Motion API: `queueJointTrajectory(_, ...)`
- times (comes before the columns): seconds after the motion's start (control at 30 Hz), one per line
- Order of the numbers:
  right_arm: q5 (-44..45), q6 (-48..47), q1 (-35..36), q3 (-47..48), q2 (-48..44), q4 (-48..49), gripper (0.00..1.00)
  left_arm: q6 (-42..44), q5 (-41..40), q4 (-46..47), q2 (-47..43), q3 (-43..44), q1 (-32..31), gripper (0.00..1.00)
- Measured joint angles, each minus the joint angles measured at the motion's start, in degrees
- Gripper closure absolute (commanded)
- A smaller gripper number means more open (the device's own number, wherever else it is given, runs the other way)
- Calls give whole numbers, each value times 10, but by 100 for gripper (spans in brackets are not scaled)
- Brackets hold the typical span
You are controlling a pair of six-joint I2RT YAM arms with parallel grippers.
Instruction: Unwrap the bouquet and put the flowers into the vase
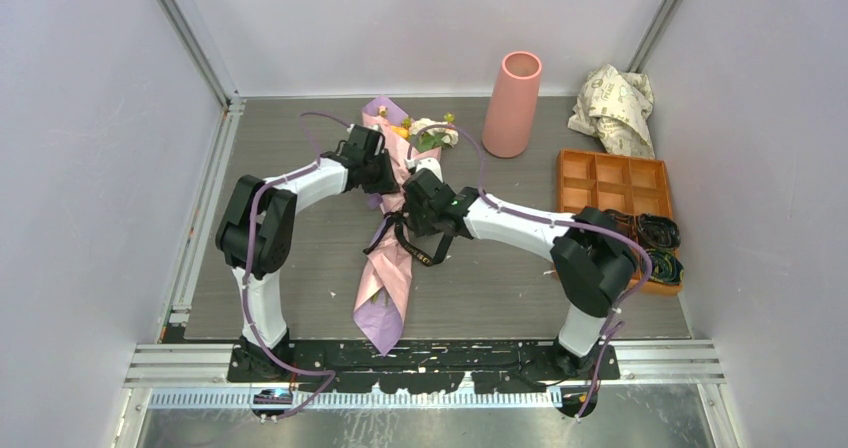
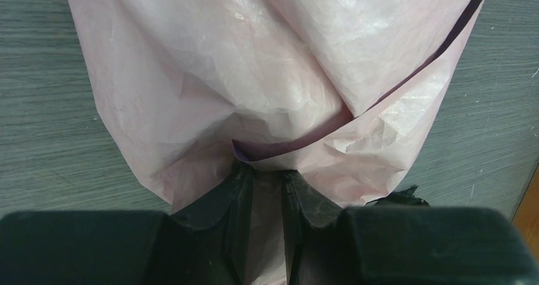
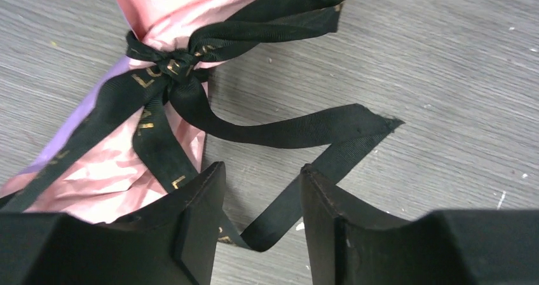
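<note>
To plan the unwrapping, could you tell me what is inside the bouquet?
Cream and yellow flowers show at the wide end of the bouquet; their stem ends show at the other end of its wrapping.

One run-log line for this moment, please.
left gripper: part open over bouquet paper | right gripper: open over black ribbon tail | knot: tied | flowers: in wrap | vase: upright, no flowers

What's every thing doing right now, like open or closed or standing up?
bouquet: lying flat, wrapped
black ribbon: tied in a knot
vase: upright, no flowers in it
flowers: inside the wrap, heads sticking out
left gripper: part open over the bouquet's paper
right gripper: open, ribbon tail between its fingers
cream paper: crumpled
</note>
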Motion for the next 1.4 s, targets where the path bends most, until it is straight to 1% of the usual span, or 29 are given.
queueJointTrajectory(0.27, -14, -44, 0, 24, 93, 12, 47, 8, -5, 0, 0, 0, 0, 76)
queueJointTrajectory(0.43, -13, -64, -1, 43, 120, 17, 48, 10, -8, -1, 0, 0, -1, 76)
queueJointTrajectory(0.6, -14, -84, -2, 64, 139, 30, 50, 10, -9, -1, 0, 0, -1, 76)
queueJointTrajectory(0.63, -14, -86, -2, 68, 141, 31, 52, 10, -9, -1, 0, 0, -1, 76)
queueJointTrajectory(0.7, -18, -91, -2, 73, 145, 36, 59, 10, -10, -1, 0, 0, -1, 76)
queueJointTrajectory(0.77, -23, -95, -2, 76, 149, 42, 69, 10, -11, -1, 0, 0, -1, 77)
queueJointTrajectory(0.83, -28, -97, -2, 79, 155, 45, 81, 10, -11, -1, 0, 0, -1, 77)
queueJointTrajectory(0.9, -35, -99, -2, 81, 160, 46, 91, 10, -12, -2, 0, 0, -1, 77)
queueJointTrajectory(0.97, -39, -99, -2, 81, 164, 46, 99, 10, -12, -2, 0, 0, -1, 77)
queueJointTrajectory(1.2, -30, -86, -2, 71, 151, 45, 99, 10, -12, -4, 1, 1, 0, 77)
queueJointTrajectory(1.3, -13, -75, -2, 53, 108, 24, 99, 9, -12, -5, 5, 6, 1, 77)
queueJointTrajectory(1.4, 6, -65, -2, 39, 35, -7, 99, 9, -12, -4, 8, 8, 3, 77)
